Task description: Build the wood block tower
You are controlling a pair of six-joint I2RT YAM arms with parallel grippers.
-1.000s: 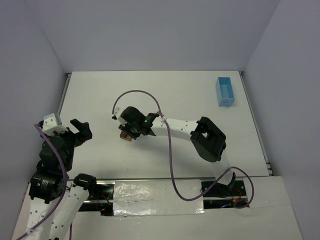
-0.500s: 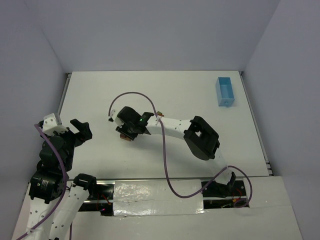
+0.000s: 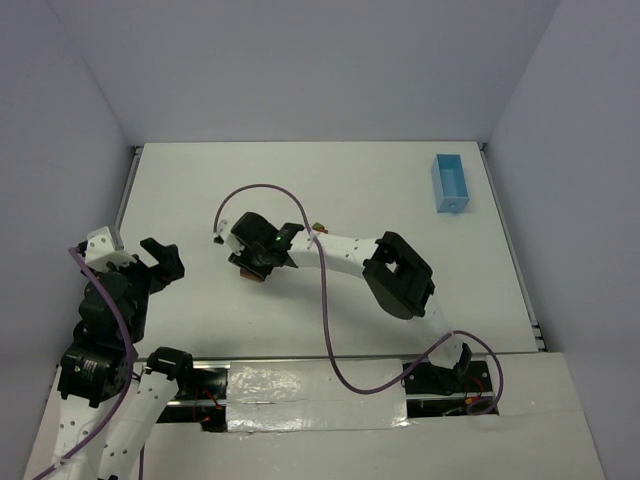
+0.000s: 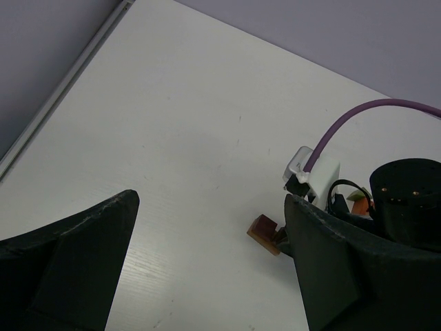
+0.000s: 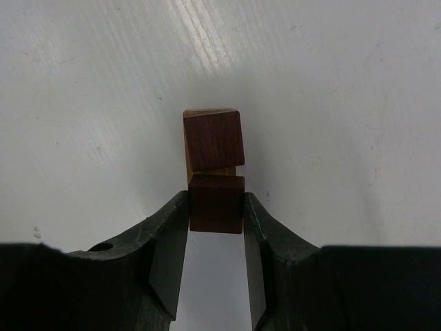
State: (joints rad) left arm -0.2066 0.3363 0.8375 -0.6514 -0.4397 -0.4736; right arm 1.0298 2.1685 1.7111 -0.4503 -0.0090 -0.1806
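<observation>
The right gripper (image 5: 216, 203) pinches a reddish block (image 5: 216, 214) by its flat sides; the wood is probably light, stiff and slick. The left gripper (image 4: 210, 227) stands spread.

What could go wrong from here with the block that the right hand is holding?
1. The right hand holds the dark red block very close to the tower; a sideways nudge could knock it over.
2. The tower's upper reddish block seems to sit skewed on the tan base, so another block placed on top may slide off.
</observation>
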